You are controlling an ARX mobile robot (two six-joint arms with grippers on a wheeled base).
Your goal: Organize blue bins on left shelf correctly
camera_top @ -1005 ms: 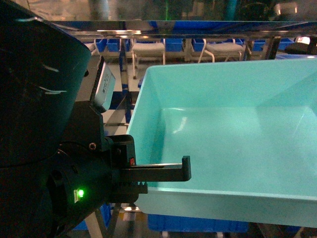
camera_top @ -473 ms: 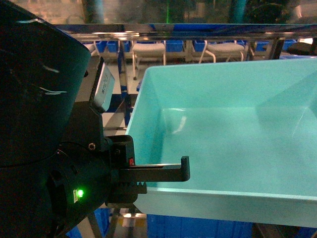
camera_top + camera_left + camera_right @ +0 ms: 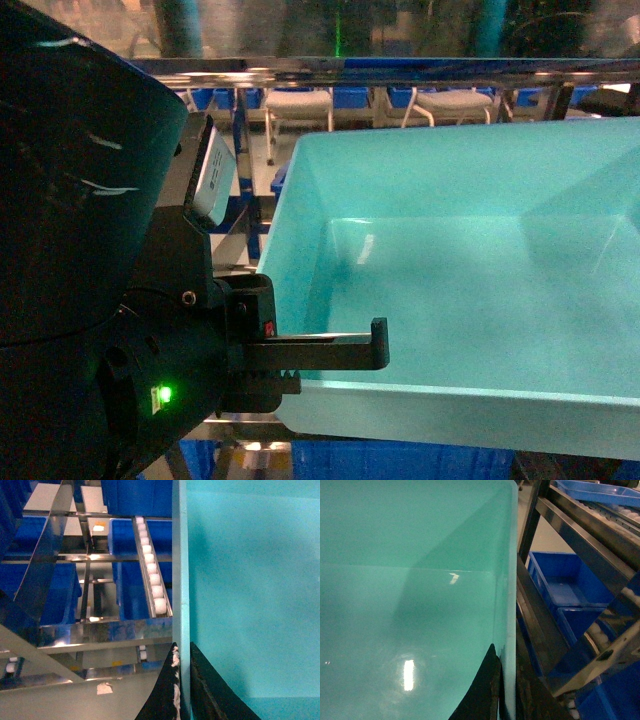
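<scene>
An empty light turquoise blue bin (image 3: 470, 280) fills the head view, lifted off the rack. My left gripper (image 3: 370, 352) is shut on its left wall, with one black finger reaching inside the bin. The left wrist view shows that wall (image 3: 181, 580) pinched between both jaws of the left gripper (image 3: 183, 680). In the right wrist view my right gripper (image 3: 507, 690) is shut on the bin's (image 3: 410, 605) right wall. The right gripper is outside the head view. The left shelf (image 3: 90, 630) is a shiny steel rack beside and below the bin, with a white roller track (image 3: 151, 577).
Dark royal-blue bins (image 3: 55, 595) sit on the rack's lower tiers, and more of them (image 3: 565, 585) lie to the right, behind dark steel rails (image 3: 580, 535). A steel crossbar (image 3: 400, 68) runs above the bin's far edge. White chairs (image 3: 300, 105) stand behind.
The rack's top crossbar has slid a little lower in the head view, and a steel rail now shows under the bin's near wall. Both grippers keep their hold on the bin.
</scene>
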